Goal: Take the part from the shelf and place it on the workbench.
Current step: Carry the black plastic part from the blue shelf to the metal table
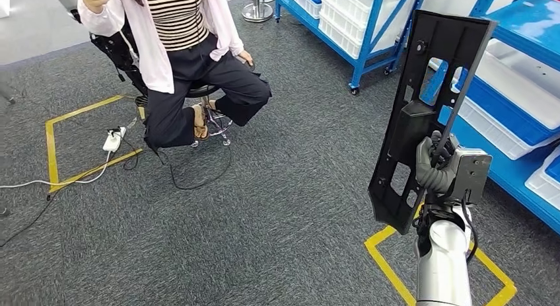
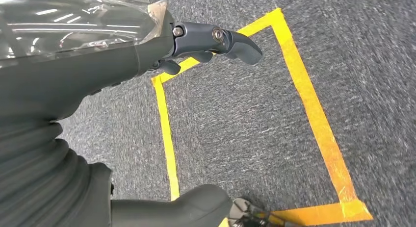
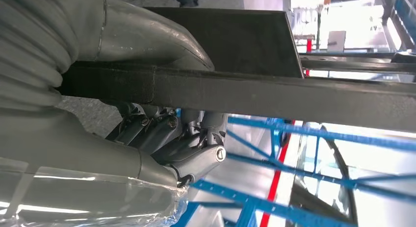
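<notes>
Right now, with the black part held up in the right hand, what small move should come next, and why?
Probably turn away from the blue shelf, keeping the grip: the right hand already holds the black part upright, clear of the shelf, and no workbench is in sight.

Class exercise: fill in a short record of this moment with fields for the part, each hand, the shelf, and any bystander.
part: black panel, held upright
right hand: grips the panel near its lower half
left hand: holds nothing, over a yellow tape square on the carpet
shelf: blue rack with white bins, right of the panel
bystander: person seated on a stool
</notes>
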### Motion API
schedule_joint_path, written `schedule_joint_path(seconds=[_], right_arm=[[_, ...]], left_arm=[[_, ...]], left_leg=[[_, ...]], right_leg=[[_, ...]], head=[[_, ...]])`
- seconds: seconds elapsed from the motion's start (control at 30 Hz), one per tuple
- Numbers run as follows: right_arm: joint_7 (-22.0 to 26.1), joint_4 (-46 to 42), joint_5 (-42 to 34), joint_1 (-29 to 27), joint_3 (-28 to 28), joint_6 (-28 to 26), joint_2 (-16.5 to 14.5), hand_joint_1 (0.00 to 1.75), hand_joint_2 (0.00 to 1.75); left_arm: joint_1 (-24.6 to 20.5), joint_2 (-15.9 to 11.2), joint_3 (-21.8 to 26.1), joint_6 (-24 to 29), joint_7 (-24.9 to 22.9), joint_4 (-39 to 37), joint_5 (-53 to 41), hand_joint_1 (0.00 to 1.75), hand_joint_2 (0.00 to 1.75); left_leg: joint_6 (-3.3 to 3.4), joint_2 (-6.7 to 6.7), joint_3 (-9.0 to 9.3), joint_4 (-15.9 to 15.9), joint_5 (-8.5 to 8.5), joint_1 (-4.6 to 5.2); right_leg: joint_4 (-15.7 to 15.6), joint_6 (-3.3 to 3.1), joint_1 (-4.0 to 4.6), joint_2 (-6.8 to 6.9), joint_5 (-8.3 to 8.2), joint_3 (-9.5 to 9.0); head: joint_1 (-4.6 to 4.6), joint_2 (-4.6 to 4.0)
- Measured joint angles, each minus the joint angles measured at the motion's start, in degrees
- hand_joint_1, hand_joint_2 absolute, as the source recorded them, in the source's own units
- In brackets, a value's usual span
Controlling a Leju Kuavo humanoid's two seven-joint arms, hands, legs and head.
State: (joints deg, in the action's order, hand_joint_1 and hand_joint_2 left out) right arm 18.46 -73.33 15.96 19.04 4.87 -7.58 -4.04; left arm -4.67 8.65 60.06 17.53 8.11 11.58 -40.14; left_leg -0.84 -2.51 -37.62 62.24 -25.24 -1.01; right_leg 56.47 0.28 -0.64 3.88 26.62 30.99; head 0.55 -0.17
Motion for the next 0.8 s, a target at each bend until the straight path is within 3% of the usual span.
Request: schedule_joint_path(seconds=[0.07, 0.13, 0.2, 0.27, 0.33, 0.37, 0.4, 0.47, 0.53, 0.6, 0.67, 0.73, 0.8], right_arm=[[0.02, -0.02, 0.01, 0.03, -0.02, -0.03, 0.08, 1.75, 1.75], [0.03, -0.08, 0.02, -0.01, -0.02, -0.11, 0.09, 1.75, 1.75], [0.01, -0.29, 0.06, -0.23, -0.03, -0.25, 0.11, 1.75, 1.75], [-0.02, -0.6, 0.11, -0.63, -0.07, -0.43, 0.45, 1.75, 1.75], [-0.09, -0.8, 0.13, -1.35, -0.22, -0.66, 1.02, 1.75, 1.75], [-0.15, -0.96, 0.13, -1.85, -0.34, -0.78, 1.25, 1.75, 1.75], [-0.21, -1.22, 0.13, -2.36, -0.47, -0.89, 1.39, 1.75, 1.75], [-0.29, -2.04, 0.14, -3.14, -0.65, -1.03, 1.51, 1.75, 1.75], [-0.34, -2.81, 0.15, -3.48, -0.72, -1.09, 1.56, 1.75, 1.75], [-0.41, -3.32, 0.2, -3.78, -0.76, -1.13, 1.56, 1.75, 1.75], [-0.49, -3.75, 0.28, -4.02, -0.79, -1.17, 1.46, 1.75, 1.75], [-0.5, -4.2, 0.34, -4.1, -0.83, -1.19, 1.35, 1.75, 1.75], [-0.5, -4.48, 0.34, -4.2, -0.91, -1.2, 1.34, 1.75, 1.75]], left_arm=[[-0.11, -0.01, -0.01, -0.17, 0.03, 0.01, -0.14, 0.0, 1.75], [-0.12, -0.01, -0.02, -0.45, 0.05, 0.0, -0.4, 0.0, 1.75], [-0.09, 0.0, -0.02, -0.67, 0.19, 0.0, -0.69, 0.0, 1.75], [-0.16, -0.08, -0.03, -0.89, 0.47, 0.01, -1.03, 0.0, 1.75], [-0.22, -0.22, -0.07, -1.27, 0.74, 0.01, -1.44, 0.0, 1.75], [-0.19, -0.25, -0.08, -1.47, 0.82, 0.01, -1.6, 0.0, 1.75], [-0.15, -0.26, -0.1, -1.64, 0.86, 0.01, -1.75, 0.0, 1.75], [-0.1, -0.26, -0.15, -1.82, 0.89, 0.01, -1.97, 0.0, 1.75], [-0.12, -0.3, -0.19, -1.87, 0.97, 0.01, -2.12, 0.0, 1.75], [-0.07, -0.35, -0.19, -1.9, 1.03, 0.01, -2.22, 0.0, 1.75], [0.13, -0.41, -0.19, -1.91, 1.04, 0.01, -2.28, 0.0, 1.75], [0.25, -0.45, -0.2, -1.92, 1.05, 0.01, -2.29, 0.0, 1.75], [0.19, -0.49, -0.22, -1.92, 1.06, 0.01, -2.29, 0.0, 1.75]], left_leg=[[0.54, -1.08, 2.28, -4.19, 1.13, 0.3], [1.5, 0.05, 2.26, -4.56, 1.09, 0.74], [2.45, 1.13, 2.52, -5.01, 1.41, 0.79], [3.19, 2.24, 2.76, -5.34, 1.72, 0.6], [3.47, 3.67, 2.72, -5.33, 1.72, 0.64], [3.5, 4.46, 2.72, -5.32, 1.7, 0.68], [3.5, 5.25, 2.74, -5.29, 1.7, 0.71], [3.43, 6.74, 2.81, -5.21, 1.68, 0.73], [3.07, 7.98, 2.73, -4.97, 1.57, 0.92], [2.47, 8.87, 2.47, -4.81, 1.5, 1.06], [1.88, 9.24, 2.19, -4.69, 1.42, 0.9], [1.42, 7.11, 1.12, -2.39, -0.14, 0.87], [0.97, 4.09, -2.1, 4.45, -3.81, 0.8]], right_leg=[[0.04, 0.75, 0.32, 0.91, 0.41, -0.29], [-0.07, 1.49, 0.49, 1.88, 0.66, -0.55], [1.06, 1.99, 0.21, 0.78, 1.58, -0.23], [6.56, 1.78, -0.14, -2.02, 4.33, 2.32], [14.65, 1.52, -0.13, -3.43, 7.38, 6.42], [17.05, 1.67, -0.11, -3.62, 7.92, 7.82], [17.33, 1.99, -0.09, -3.72, 7.52, 8.23], [11.04, 2.85, -0.28, -4.46, 4.25, 5.75], [3.36, 3.09, -0.55, -6.19, 1.08, 2.48], [0.95, 2.44, -0.44, -6.76, 0.15, 1.43], [0.95, 1.61, -0.5, -5.77, -0.08, 1.23], [0.75, 0.68, -0.75, -4.79, -0.23, 0.95], [0.7, -0.08, -0.5, -3.76, -0.13, 0.83]], head=[[-0.21, 0.01], [-0.44, 0.01], [-0.48, 0.0], [-0.58, 0.01], [-0.66, 0.01], [-0.66, 0.01], [-0.68, 0.01], [-0.68, 0.0], [-0.66, 0.0], [-0.6, 0.01], [-0.56, 0.0], [-0.39, 0.0], [-0.17, 0.0]])
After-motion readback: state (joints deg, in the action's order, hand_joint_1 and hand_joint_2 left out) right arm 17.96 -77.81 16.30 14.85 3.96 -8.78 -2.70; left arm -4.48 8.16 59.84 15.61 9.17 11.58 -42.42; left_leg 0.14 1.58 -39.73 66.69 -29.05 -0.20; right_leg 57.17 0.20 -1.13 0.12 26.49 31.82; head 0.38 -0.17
